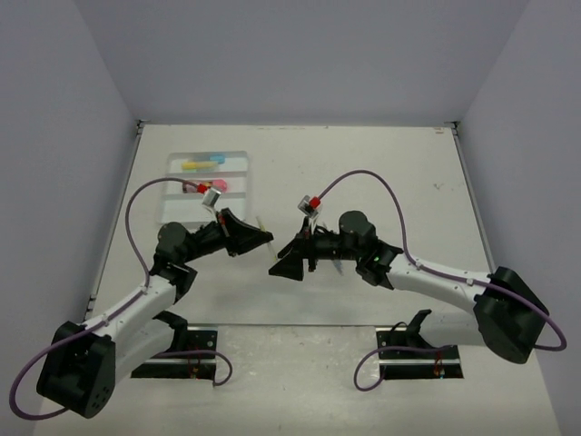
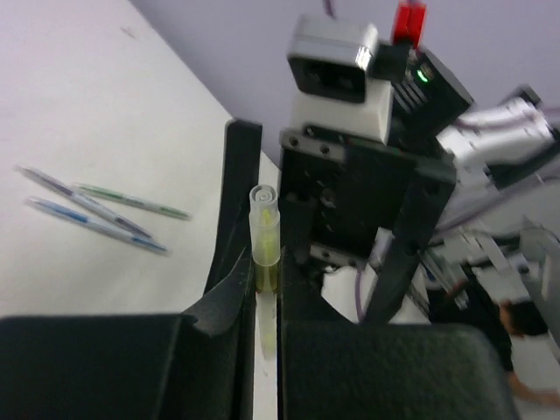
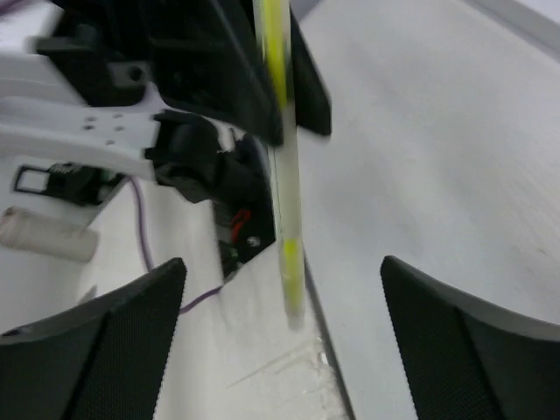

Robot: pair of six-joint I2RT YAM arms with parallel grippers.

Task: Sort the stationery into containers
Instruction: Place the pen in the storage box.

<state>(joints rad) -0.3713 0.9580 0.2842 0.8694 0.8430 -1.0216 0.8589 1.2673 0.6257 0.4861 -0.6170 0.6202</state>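
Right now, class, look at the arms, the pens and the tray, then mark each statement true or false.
1. The left gripper is shut on a yellow pen. True.
2. The right gripper is clamped on that pen. False: its jaws stand open, clear of the pen on both sides.
3. The tray is empty. False: it holds yellow, blue and pink items.
4. Three pens lie on the table. True.
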